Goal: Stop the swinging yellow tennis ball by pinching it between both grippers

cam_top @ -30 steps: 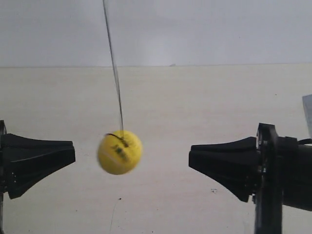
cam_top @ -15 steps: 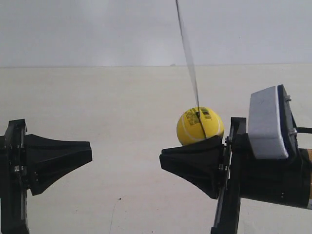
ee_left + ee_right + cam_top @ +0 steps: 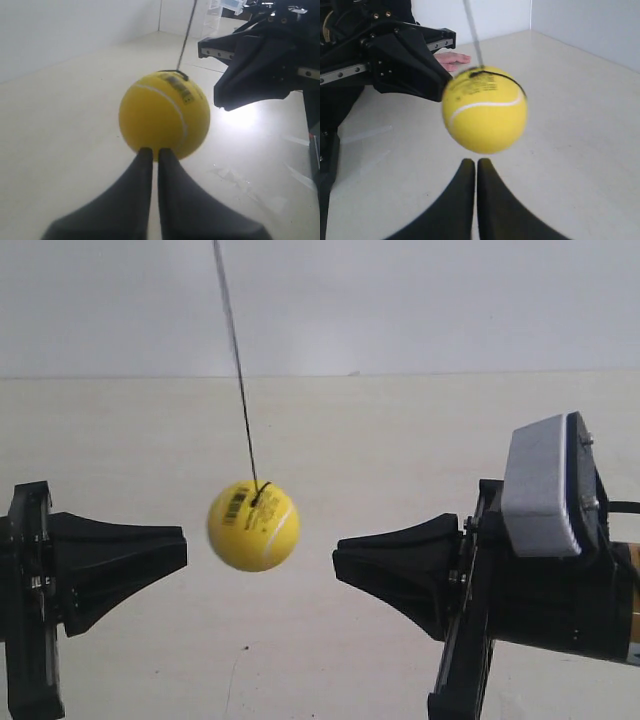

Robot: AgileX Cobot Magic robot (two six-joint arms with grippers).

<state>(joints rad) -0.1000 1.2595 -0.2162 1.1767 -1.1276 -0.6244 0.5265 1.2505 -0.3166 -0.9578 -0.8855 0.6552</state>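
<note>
With both jaw pairs nearly closed, drive the left end effector [image 3: 151, 150] and right end effector [image 3: 470, 161] inward simultaneously, centred on the yellow tennis ball [image 3: 254, 525] between them.

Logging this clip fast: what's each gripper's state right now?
Left gripper: closed, jaws together, holding nothing.
Right gripper: closed, holding nothing; the yellow tennis ball hangs free between them.

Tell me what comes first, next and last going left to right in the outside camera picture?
Black gripper at the view's left → yellow ball → black gripper at the view's right → white block on that arm.
</note>
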